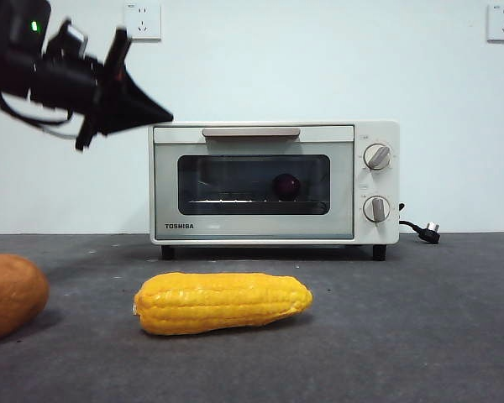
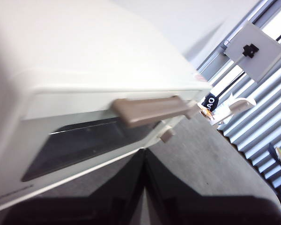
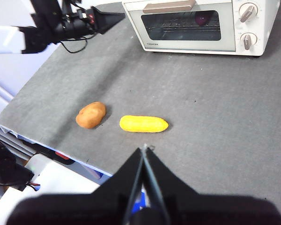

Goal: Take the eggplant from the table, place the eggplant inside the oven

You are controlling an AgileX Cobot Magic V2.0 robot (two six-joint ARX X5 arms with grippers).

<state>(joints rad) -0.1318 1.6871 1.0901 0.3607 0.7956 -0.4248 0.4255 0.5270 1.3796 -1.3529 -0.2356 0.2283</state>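
The eggplant [image 1: 286,185] shows as a round purple blob behind the glass of the cream TOSHIBA oven [image 1: 172,180], resting on the wire rack; the right wrist view also shows the eggplant [image 3: 202,19] inside the oven [image 3: 225,44]. The oven door is closed. My left gripper [image 1: 164,113] hangs shut and holds nothing, just off the oven's upper left corner, its tip [image 2: 144,152] pointing at the door below the bar handle [image 2: 152,110]. My right gripper [image 3: 144,149] is shut and holds nothing, high above the table's [image 1: 403,336] near edge.
A yellow corn cob [image 1: 223,302] lies on the table in front of the oven. An orange-brown rounded vegetable [image 1: 8,294] sits at the left. The oven's cord and plug [image 1: 428,228] lie to its right. The table edge [image 3: 47,140] drops off near the vegetables.
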